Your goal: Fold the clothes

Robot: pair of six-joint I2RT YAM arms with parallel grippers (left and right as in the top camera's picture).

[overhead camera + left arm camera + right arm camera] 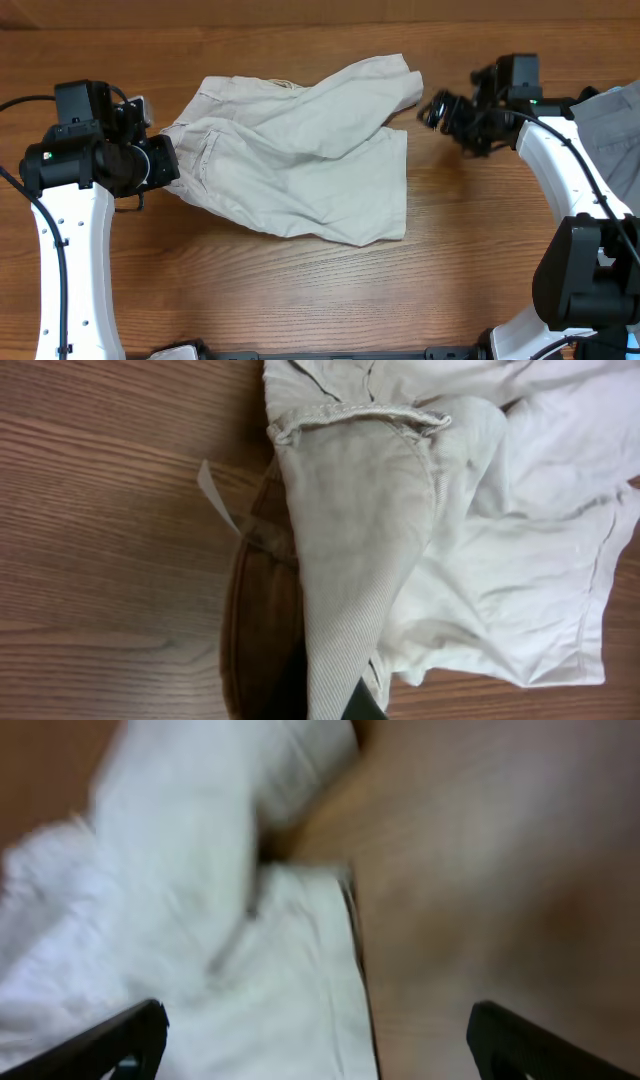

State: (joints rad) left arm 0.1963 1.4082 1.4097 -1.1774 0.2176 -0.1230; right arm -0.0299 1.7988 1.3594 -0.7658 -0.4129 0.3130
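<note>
One limp, light cotton shorts (300, 160): left gripper (165, 165) pinches waistband (355, 415), nine o'clock; right gripper (432, 108) gaping, empty. Likely best hold: three-o'clock leg hem (402, 185).

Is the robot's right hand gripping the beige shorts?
No, the right hand stands wide open, with no cloth of the shorts pinched between its fingers.

A robotics lab bench, not a home. 2 white-and-black, cabled machines, the left arm (75, 250) and the right arm (545, 150), stand mounted at a plain wood-grain table (300, 300). Cream shorts (300, 150) and a grey garment (612, 120) lie on it.
</note>
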